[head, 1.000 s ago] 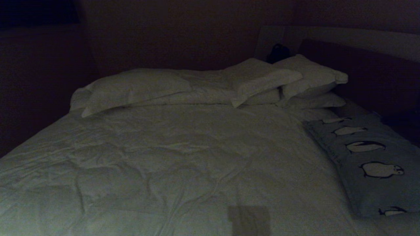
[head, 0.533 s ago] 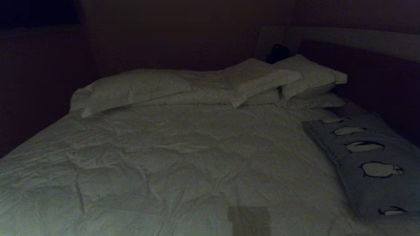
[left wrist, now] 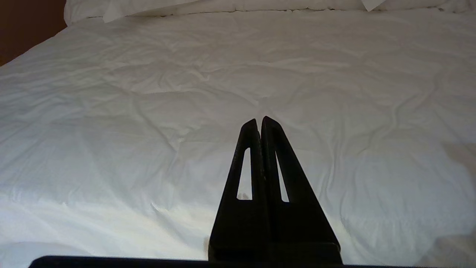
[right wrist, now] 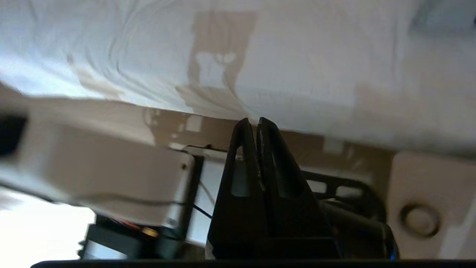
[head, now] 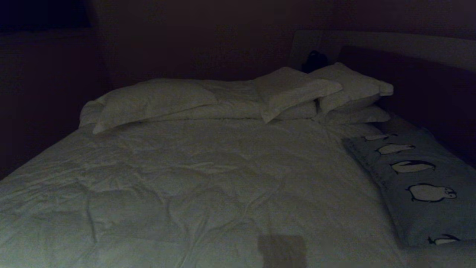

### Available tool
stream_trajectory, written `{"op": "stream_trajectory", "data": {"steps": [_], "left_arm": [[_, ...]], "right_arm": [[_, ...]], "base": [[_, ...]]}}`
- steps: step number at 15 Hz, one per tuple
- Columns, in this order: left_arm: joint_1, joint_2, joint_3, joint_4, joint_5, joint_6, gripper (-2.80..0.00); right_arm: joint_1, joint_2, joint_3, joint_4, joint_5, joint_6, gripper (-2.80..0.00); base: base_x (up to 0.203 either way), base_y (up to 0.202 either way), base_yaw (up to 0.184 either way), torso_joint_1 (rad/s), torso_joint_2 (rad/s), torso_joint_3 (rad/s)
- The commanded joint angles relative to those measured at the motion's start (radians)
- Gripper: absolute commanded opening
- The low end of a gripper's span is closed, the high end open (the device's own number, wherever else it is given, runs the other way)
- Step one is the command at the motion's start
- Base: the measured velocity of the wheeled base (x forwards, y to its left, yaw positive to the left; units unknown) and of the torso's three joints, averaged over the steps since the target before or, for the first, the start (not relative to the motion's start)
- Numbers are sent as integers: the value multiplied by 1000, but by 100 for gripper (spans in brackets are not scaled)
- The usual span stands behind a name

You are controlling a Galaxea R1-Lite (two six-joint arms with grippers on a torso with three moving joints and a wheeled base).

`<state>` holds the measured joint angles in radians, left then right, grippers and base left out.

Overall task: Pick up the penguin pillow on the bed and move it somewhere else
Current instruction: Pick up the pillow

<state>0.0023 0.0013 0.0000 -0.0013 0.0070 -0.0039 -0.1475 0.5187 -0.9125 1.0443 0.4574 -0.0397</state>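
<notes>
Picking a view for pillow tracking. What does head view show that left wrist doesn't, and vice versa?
Head only: the penguin pillow lying along the right edge of the bed, the dark headboard, and the stacked white pillows on the right.
Left wrist only: the left gripper, shut, pointing out over bare duvet.
Both: the wrinkled white duvet and the white pillows along the far end.

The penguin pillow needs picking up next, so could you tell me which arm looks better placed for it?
Probably the right. The penguin pillow lies along the bed's right edge. The left gripper, shut, faces bare duvet; the right gripper, also shut, is low by the robot's body.
</notes>
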Motion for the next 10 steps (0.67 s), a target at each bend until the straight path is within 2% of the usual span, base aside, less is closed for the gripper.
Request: {"op": "stream_trajectory", "data": {"steps": [1, 3, 6, 10], "left_arm": [[1, 0, 0, 0, 1, -1, -280], [1, 0, 0, 0, 1, -1, -280], [1, 0, 0, 0, 1, -1, -280], [1, 0, 0, 0, 1, -1, -280]], "right_arm": [[26, -146, 33, -1, -2, -41, -280], [31, -229, 75, -50, -9, -10, -280], [33, -243, 108, -119, -50, 81, -280], [51, -244, 121, -165, -52, 84, -280]], "base": [[0, 0, 0, 0, 0, 0], [0, 0, 0, 0, 0, 0], [0, 0, 0, 0, 0, 0], [0, 0, 0, 0, 0, 0]]}}
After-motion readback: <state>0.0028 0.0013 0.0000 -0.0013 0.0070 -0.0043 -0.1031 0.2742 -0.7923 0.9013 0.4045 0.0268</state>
